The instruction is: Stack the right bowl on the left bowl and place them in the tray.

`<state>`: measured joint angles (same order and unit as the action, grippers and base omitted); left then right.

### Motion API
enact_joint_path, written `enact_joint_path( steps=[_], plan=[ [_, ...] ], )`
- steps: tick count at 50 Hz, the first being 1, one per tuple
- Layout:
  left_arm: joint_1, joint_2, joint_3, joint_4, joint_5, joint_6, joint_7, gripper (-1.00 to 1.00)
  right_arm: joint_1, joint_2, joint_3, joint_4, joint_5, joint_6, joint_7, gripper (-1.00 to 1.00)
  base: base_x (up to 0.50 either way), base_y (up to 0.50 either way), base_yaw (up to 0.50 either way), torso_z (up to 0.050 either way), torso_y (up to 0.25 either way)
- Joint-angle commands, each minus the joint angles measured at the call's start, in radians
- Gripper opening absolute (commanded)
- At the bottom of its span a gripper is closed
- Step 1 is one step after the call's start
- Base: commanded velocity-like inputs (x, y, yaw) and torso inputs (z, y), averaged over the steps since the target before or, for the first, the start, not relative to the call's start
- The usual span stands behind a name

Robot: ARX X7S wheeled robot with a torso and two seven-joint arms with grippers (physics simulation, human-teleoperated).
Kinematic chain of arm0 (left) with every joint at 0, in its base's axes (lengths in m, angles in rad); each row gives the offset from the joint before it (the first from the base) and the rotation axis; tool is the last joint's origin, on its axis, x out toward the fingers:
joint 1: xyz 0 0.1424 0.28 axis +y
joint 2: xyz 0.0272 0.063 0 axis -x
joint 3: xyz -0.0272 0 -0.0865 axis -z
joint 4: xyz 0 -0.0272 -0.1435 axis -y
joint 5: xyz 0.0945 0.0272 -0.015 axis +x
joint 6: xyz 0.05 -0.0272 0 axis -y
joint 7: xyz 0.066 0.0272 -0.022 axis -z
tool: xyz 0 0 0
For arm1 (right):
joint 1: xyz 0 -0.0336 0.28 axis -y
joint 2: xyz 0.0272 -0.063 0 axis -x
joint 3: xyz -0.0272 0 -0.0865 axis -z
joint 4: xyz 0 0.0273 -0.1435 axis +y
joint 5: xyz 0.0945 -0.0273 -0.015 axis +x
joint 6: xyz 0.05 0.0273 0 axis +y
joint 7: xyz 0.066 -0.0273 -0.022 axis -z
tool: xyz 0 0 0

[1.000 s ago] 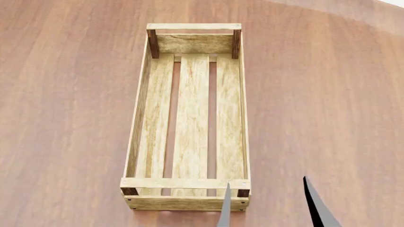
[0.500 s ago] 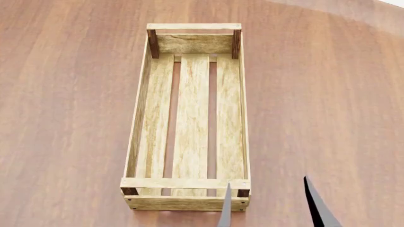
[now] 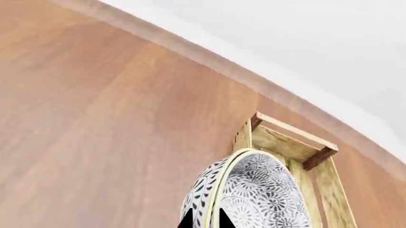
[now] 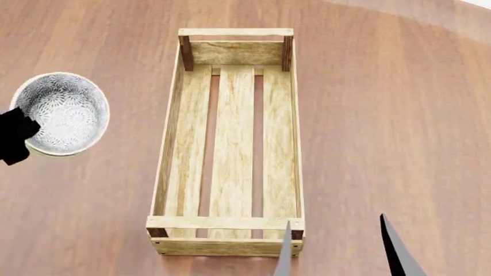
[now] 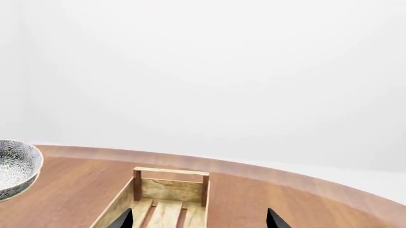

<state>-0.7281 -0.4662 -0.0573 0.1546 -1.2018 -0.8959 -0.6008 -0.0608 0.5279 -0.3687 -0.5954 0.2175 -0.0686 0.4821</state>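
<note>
Left gripper [image 4: 15, 138] has come into head view since a second ago, clamped on rim of patterned bowl [image 4: 65, 112] — held left of tray [image 4: 172, 144], apart from it. Right gripper [image 4: 337, 247] wide open, by tray's near right corner — nudged right.

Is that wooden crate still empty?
Empty. The tray's slat floor is bare; the patterned bowl is outside, beside it, in the left gripper.
</note>
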Motion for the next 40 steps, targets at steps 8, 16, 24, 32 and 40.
enact_joint_path(
  steps=[8,16,24,32,40],
  plan=[
    [-0.334,0.160,0.171,0.073,-0.046,-0.107,-0.088,-1.00,-0.020,-0.006,0.042,0.016,0.001,-0.034,-0.018,1.00,0.00,0.00,0.00,0.002,0.000],
    [-0.398,0.200,0.214,0.077,-0.048,-0.119,-0.090,-1.00,-0.025,-0.008,0.040,0.032,0.005,-0.048,-0.021,1.00,0.00,0.00,0.00,0.000,0.001],
    [-0.436,0.225,0.270,0.056,-0.002,-0.100,-0.040,-1.00,-0.030,-0.011,0.031,0.052,0.002,-0.063,-0.026,1.00,0.00,0.00,0.00,0.000,0.001],
    [-0.452,0.264,0.320,-0.038,0.071,-0.038,0.036,-1.00,-0.035,-0.017,0.020,0.069,0.002,-0.076,-0.032,1.00,0.00,0.00,0.00,0.000,0.001],
    [-0.449,0.328,0.386,-0.157,0.144,0.034,0.112,-1.00,-0.050,-0.007,0.030,0.070,0.017,-0.090,-0.033,1.00,0.00,0.00,0.00,0.000,0.000]
  ],
)
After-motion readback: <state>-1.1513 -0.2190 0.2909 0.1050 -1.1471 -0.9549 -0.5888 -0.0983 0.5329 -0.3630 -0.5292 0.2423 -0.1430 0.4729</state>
